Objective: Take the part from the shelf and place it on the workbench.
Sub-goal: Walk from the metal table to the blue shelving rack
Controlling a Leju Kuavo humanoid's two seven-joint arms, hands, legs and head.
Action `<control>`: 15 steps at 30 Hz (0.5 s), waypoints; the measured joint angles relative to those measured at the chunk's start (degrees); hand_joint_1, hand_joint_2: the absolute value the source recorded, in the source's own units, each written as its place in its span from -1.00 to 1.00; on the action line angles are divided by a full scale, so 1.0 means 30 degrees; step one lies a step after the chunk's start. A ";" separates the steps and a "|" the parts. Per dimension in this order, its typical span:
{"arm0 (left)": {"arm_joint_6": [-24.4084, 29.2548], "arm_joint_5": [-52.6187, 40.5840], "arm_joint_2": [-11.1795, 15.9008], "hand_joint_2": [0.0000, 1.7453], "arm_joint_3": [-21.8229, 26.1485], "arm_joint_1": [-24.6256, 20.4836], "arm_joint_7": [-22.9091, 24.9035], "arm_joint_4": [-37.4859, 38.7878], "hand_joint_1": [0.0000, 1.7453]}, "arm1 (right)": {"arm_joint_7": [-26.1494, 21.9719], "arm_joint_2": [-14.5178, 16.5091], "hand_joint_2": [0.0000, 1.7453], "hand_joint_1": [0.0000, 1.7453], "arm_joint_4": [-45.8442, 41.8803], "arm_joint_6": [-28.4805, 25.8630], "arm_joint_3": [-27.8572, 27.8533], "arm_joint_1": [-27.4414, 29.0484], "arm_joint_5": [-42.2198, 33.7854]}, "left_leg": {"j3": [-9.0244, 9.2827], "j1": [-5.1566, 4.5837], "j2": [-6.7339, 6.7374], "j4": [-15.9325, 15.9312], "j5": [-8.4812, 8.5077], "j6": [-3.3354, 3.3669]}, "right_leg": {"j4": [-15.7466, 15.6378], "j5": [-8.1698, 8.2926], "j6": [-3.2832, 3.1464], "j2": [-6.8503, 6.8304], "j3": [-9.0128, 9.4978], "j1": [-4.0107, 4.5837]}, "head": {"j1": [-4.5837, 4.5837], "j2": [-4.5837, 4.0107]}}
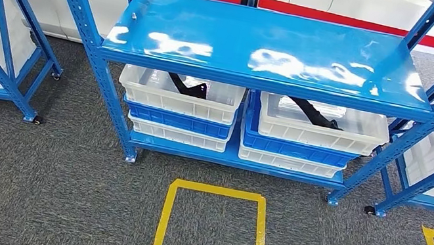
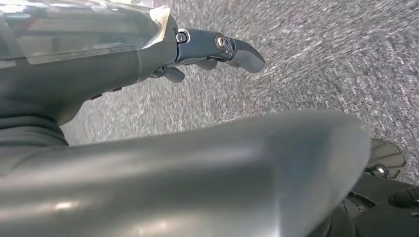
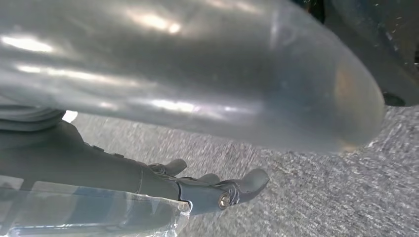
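you were looking at a blue steel shelf [image 1: 267,47] standing on grey carpet [image 1: 55,195], its glossy top deck bare apart from reflections. on the lower deck, two stacks of crates sat side by side. the left stack was topped by a white crate [image 1: 180,95] at the deck's left end, resting on a blue crate [image 1: 178,121] with another white one beneath. the right stack was topped by a second white crate [image 1: 323,126] at the deck's right end, over a blue crate [image 1: 293,148]. a black part [image 1: 189,84] lay inside the left top crate, leaning toward its back wall; a second black part [image 1: 314,113] lay slantwise inside the right top crate. neither part touched a hand. a yellow tape square [image 1: 211,233] marked the carpet just in front of the shelf's front edge.

the left hand [image 2: 207,54] hung above the carpet, fingers slightly apart and loosely bent, holding nothing. the right hand [image 3: 207,185] likewise hung above the carpet, fingers loosely bent and separated, holding nothing. further blue racks stood at both sides of the shelf.
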 joint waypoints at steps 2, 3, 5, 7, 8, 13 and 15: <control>-0.0091 0.1113 0.0111 -1.00 -0.0615 0.0164 0.0142 -0.0147 -1.00 | -0.0186 -0.0002 -1.00 -1.00 -0.0181 0.0144 -0.0680 0.0199 0.0188 | 0.0000 -0.0001 0.0000 0.0000 0.0000 0.0000 | 0.0000 0.0000 0.0000 0.0000 0.0001 0.0000 | -0.0002 0.0000; -0.0142 0.1686 0.0170 -1.00 -0.0933 0.0245 0.0213 -0.0224 -1.00 | -0.0281 -0.0002 -1.00 -1.00 -0.0272 0.0222 -0.1028 0.0302 0.0282 | 0.0001 -0.0001 0.0000 0.0000 0.0000 0.0000 | 0.0000 0.0000 0.0000 0.0000 0.0001 0.0000 | -0.0002 0.0000; -0.0264 0.2799 0.0281 -1.00 -0.1538 0.0389 0.0357 -0.0368 -1.00 | -0.0468 -0.0002 -1.00 -1.00 -0.0450 0.0364 -0.1687 0.0496 0.0468 | 0.0002 -0.0001 -0.0001 0.0000 0.0000 0.0000 | -0.0001 0.0000 0.0001 0.0000 0.0002 0.0000 | -0.0002 0.0000; -0.0383 0.3913 0.0390 -1.00 -0.2140 0.0537 0.0502 -0.0515 -1.00 | -0.0652 -0.0002 -1.00 -1.00 -0.0632 0.0502 -0.2343 0.0685 0.0648 | 0.0003 -0.0001 0.0000 0.0000 0.0000 0.0000 | -0.0001 0.0000 0.0000 0.0000 0.0003 0.0000 | -0.0002 0.0000; -0.0430 0.4467 0.0442 -1.00 -0.2444 0.0615 0.0572 -0.0590 -1.00 | -0.0741 -0.0002 -1.00 -1.00 -0.0725 0.0581 -0.2676 0.0786 0.0741 | 0.0004 0.0000 0.0000 0.0000 0.0000 0.0000 | 0.0000 0.0000 0.0000 0.0000 0.0003 0.0001 | 0.0000 0.0000; -0.0709 0.7211 0.0703 -1.00 -0.3974 0.1032 0.0912 -0.0969 -1.00 | -0.1197 -0.0009 -1.00 -1.00 -0.1217 0.0942 -0.4362 0.1290 0.1202 | 0.0007 0.0000 0.0001 -0.0001 -0.0001 0.0000 | -0.0001 -0.0013 0.0018 0.0002 0.0005 0.0000 | -0.0002 0.0000; -0.0813 0.8359 0.0816 -1.00 -0.4617 0.1198 0.1056 -0.1124 -1.00 | -0.1390 -0.0011 -1.00 -1.00 -0.1426 0.1091 -0.5063 0.1490 0.1395 | 0.0008 0.0000 0.0000 0.0000 -0.0001 -0.0001 | -0.0001 -0.0030 0.0043 0.0003 0.0009 -0.0001 | 0.0000 0.0000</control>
